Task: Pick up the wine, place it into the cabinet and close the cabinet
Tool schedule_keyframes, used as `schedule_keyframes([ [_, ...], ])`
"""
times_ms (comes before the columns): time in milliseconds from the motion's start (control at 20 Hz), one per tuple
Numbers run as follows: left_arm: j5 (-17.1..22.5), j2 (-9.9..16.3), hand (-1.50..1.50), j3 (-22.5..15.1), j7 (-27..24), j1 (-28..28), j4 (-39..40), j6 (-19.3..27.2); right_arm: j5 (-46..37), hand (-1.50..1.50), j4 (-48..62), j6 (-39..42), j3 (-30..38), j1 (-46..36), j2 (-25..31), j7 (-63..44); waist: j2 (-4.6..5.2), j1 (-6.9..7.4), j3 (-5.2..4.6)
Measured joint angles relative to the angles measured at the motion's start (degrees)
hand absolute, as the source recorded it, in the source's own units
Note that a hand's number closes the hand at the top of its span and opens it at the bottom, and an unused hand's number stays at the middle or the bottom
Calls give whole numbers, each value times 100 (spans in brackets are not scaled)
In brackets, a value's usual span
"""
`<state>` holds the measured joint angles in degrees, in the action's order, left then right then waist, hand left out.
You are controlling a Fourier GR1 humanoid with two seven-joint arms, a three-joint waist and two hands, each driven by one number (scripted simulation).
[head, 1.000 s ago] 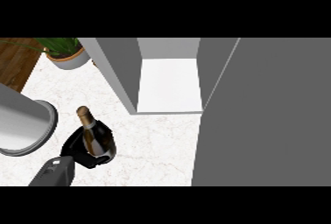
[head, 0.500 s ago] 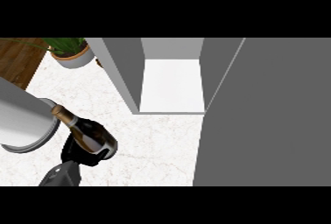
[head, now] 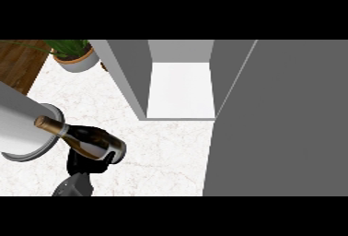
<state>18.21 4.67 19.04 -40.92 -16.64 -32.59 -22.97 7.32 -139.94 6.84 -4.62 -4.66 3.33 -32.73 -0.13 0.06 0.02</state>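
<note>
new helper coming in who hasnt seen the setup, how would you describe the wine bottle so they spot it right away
Start at the open grey cabinet on the white marble counter, then look down and left. The wine bottle is there, lying tilted in a black hand. It is the only dark glass thing, with a gold-foil neck pointing up-left.

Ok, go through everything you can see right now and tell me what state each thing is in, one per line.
Wine bottle: corked, tilted, neck pointing to the view's left, held by the hand.
Hand: fingers curled round the bottle's base; which hand it is cannot be told.
Cabinet: open, white shelf bare.
Cabinet door: swung open at the right.
Potted plant: upright, at the counter's far left.
</note>
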Motion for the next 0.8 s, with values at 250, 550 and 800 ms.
schedule_keyframes([
  [250,213,-309,150,-653,288,451,-1032,308,-15,-150,4,-62,-63,-58,-52,-56,-8,17,1],
  [550,478,-429,150,-1623,755,968,-2296,772,3,-150,-14,-74,-47,-123,-60,-135,-7,11,1],
  [800,884,-455,150,-2581,1204,1312,-3332,1629,-1,-150,-5,-39,-22,-90,-59,-87,-3,2,0],
])
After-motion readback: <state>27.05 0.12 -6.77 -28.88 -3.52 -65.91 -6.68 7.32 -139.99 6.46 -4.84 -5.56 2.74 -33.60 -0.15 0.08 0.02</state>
